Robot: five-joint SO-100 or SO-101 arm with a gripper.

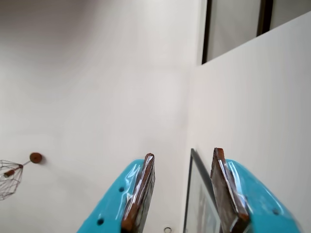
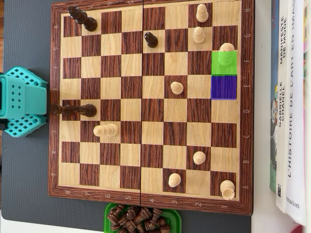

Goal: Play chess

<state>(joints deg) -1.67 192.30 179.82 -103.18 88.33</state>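
In the overhead view a wooden chessboard (image 2: 146, 104) carries several light pieces and several dark ones. One square is tinted green (image 2: 224, 68), with a light pawn (image 2: 226, 51) at its upper edge. The square below it is tinted purple (image 2: 224, 87). A tall dark piece (image 2: 73, 110) lies at the board's left edge, next to the arm's teal base (image 2: 22, 102). In the wrist view my gripper (image 1: 184, 153) points up at a white wall. It is open, with nothing between its brown-padded teal fingers (image 1: 144, 189). The board does not show in that view.
A green tray (image 2: 109, 213) of captured dark pieces sits below the board's bottom edge. Books (image 2: 291, 97) lie along the right side. A dark mat (image 2: 24, 184) lies under the board. The wrist view shows a picture frame (image 1: 194, 194) and a wire lamp (image 1: 9, 177).
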